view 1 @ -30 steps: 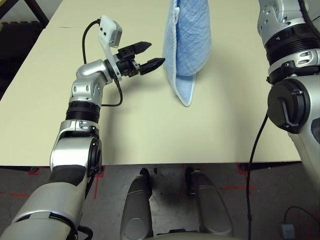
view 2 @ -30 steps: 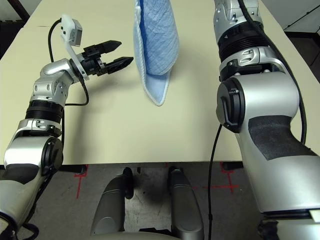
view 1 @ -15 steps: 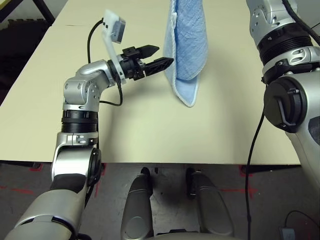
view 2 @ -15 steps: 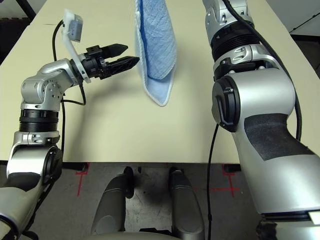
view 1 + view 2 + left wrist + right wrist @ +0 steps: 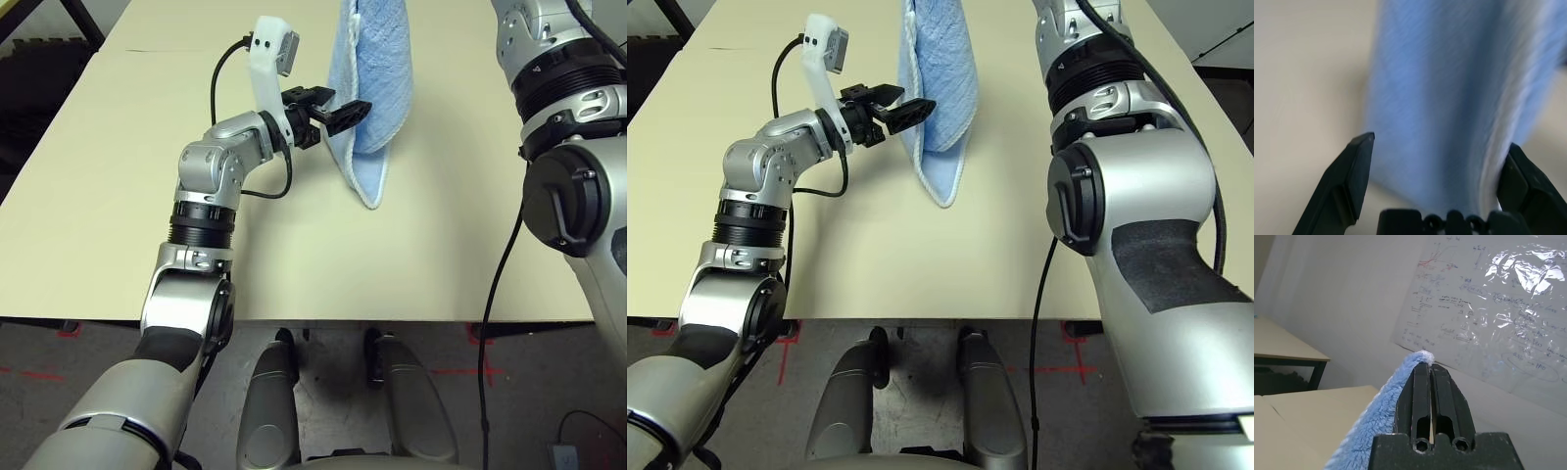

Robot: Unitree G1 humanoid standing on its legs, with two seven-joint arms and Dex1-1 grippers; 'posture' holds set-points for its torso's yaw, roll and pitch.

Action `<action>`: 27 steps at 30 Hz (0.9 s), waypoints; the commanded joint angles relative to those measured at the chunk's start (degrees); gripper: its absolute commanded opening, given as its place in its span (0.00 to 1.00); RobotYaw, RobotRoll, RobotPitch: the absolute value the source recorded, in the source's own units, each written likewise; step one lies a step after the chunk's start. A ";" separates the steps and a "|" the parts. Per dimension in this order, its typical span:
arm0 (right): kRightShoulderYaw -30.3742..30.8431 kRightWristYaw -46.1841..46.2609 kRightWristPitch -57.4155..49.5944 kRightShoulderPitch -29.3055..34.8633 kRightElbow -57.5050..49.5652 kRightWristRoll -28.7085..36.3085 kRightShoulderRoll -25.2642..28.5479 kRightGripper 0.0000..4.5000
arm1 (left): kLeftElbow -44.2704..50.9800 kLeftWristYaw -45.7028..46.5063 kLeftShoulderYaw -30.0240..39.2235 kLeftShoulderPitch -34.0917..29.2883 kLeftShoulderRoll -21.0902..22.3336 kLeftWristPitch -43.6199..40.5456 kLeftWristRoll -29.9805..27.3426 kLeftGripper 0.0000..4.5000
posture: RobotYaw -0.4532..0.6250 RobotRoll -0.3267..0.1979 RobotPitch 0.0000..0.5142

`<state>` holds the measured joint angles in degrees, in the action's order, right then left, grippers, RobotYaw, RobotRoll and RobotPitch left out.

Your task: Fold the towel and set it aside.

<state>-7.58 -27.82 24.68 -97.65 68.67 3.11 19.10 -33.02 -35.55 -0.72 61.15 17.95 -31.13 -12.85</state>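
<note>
Two arms share the work at this point: the right gripper (image 5: 1430, 369) has its jaws pressed together on a top corner of the towel (image 5: 367, 88), holding it up so the cloth hangs free above the desk (image 5: 118, 196). The left gripper (image 5: 333, 110) stands at the towel's 9 o'clock side with its jaws wide apart. In the left wrist view the hanging cloth sits between the two black fingers (image 5: 1349, 181), though nothing is pinched yet.

By my reading, the step in hand is taking a second hold on the hanging towel, so it can be doubled over or spread for folding. The fold itself does not look done, and setting the towel aside is yet to come.

The next move likely calls for the left jaws to close on the towel's near edge without bunching it. They need to catch the stitched border rather than loose pile, while the right jaws keep their clamp. A poor bite could let the cloth slip out.

The towel is soft, light blue terry with a fuzzy nap, plain in the right wrist view where it drapes over the finger. A white stitched edging runs down its 9 o'clock side and around the low point at 6 o'clock. It hangs as a long, narrow, tapered drape, limp and already doubled on itself. The desk is smooth, flat and pale cream. The forearms are brushed silver with black joints.
</note>
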 commanded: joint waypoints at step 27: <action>-0.56 1.55 -0.25 -2.04 0.67 -0.36 4.35 0.01 | -25.72 -20.64 -3.78 5.98 11.88 11.64 11.40 1.00 | 0.39 0.62 0.46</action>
<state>-7.59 -26.58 24.51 -97.89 69.08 2.94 22.34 -59.02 -56.65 -4.46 68.46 30.06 -19.16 -2.26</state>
